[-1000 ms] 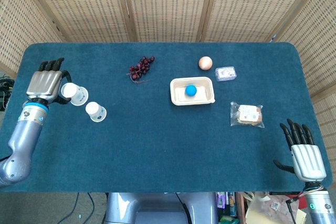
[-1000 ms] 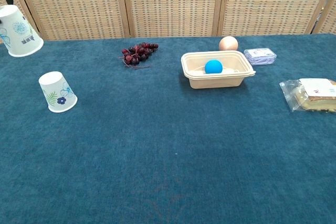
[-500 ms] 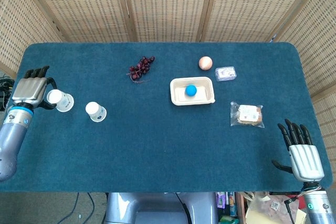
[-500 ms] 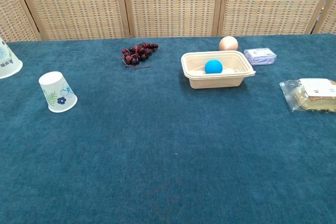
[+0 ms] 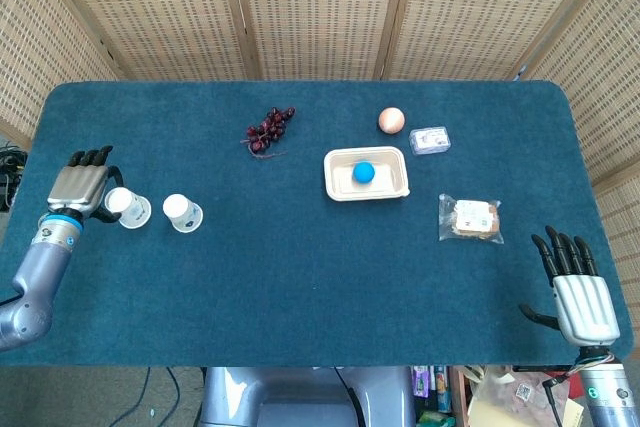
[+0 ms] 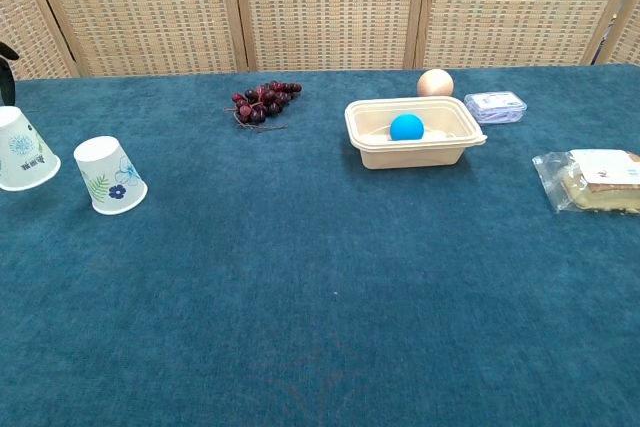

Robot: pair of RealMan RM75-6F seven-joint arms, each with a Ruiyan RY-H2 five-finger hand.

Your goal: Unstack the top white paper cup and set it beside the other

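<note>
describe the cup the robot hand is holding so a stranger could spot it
Look at the left end of the blue table, where two upside-down white paper cups sit side by side. It is the outer cup, against the left robot hand; its neighbour stands free.

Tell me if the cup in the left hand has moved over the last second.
Yes. The held cup in the left hand has come down and now sits close beside the other cup, lower than the grapes in the chest view.

Chest view: left hand (image 6: 6, 59) cut off by left edge, only a dark tip visible. Held paper cup (image 6: 24, 150) partly cropped there. Sandwich bag (image 6: 597, 179) clipped at right edge. Cup print illegible.
</note>
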